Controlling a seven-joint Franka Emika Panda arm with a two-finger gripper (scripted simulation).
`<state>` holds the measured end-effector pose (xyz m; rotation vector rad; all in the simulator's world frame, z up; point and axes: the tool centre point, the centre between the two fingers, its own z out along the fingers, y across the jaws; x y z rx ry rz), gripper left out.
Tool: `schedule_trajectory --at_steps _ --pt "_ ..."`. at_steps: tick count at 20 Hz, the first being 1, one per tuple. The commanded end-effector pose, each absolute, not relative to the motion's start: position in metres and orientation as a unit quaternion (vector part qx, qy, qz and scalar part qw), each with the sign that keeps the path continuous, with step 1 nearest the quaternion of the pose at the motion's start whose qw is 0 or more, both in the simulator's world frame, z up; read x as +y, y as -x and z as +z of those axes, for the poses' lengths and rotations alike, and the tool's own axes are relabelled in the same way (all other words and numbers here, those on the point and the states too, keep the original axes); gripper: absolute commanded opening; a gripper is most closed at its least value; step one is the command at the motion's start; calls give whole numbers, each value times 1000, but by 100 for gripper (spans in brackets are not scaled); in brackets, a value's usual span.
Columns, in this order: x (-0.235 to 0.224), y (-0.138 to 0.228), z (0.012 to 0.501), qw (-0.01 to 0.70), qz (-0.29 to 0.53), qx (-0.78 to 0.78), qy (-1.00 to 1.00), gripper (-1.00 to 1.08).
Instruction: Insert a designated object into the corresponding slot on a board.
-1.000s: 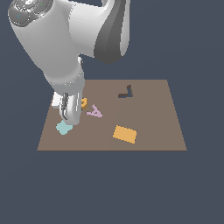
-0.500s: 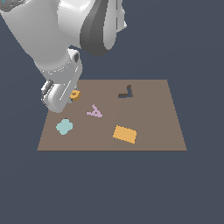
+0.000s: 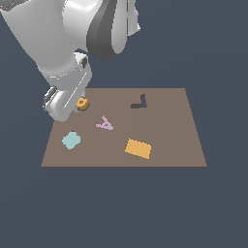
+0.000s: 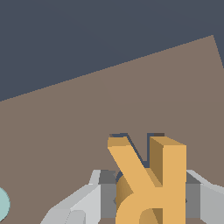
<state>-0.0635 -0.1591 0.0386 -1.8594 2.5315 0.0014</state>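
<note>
The orange-yellow R block (image 3: 82, 103) is held between my gripper's (image 3: 78, 104) fingers, low over the brown board (image 3: 164, 126) near its far corner at the exterior view's left. In the wrist view the R block (image 4: 151, 179) fills the gap of the gripper (image 4: 148, 199), with grey fingers (image 4: 104, 194) pressed on both sides, above the board (image 4: 65, 131). Thin dark slivers show just behind the R's legs; I cannot tell whether they are the R-shaped slot or shadow. No R-shaped slot shows in the exterior view.
On the board lie a pink letter A (image 3: 104, 124), a teal rounded shape (image 3: 71, 140), a flat orange rectangle (image 3: 138, 148) and a dark L-shaped recess (image 3: 139, 103). The teal shape's edge also shows in the wrist view (image 4: 2, 203). The bulky arm hides the board's far-left edge.
The gripper has carried the R block from beside the pink A and teal shape toward the board's far corner at the exterior view's left; it has hardly moved over the last half second.
</note>
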Motion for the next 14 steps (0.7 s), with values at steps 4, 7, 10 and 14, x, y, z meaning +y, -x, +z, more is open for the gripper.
schedule_trajectory --at_steps 4,7,10,14 --pt "-159 65 30 0 1 807 590 -100" --pt "-159 65 30 0 1 807 590 100" --pt "-159 65 30 0 1 807 590 100" --pt "-159 65 30 0 1 807 590 100"
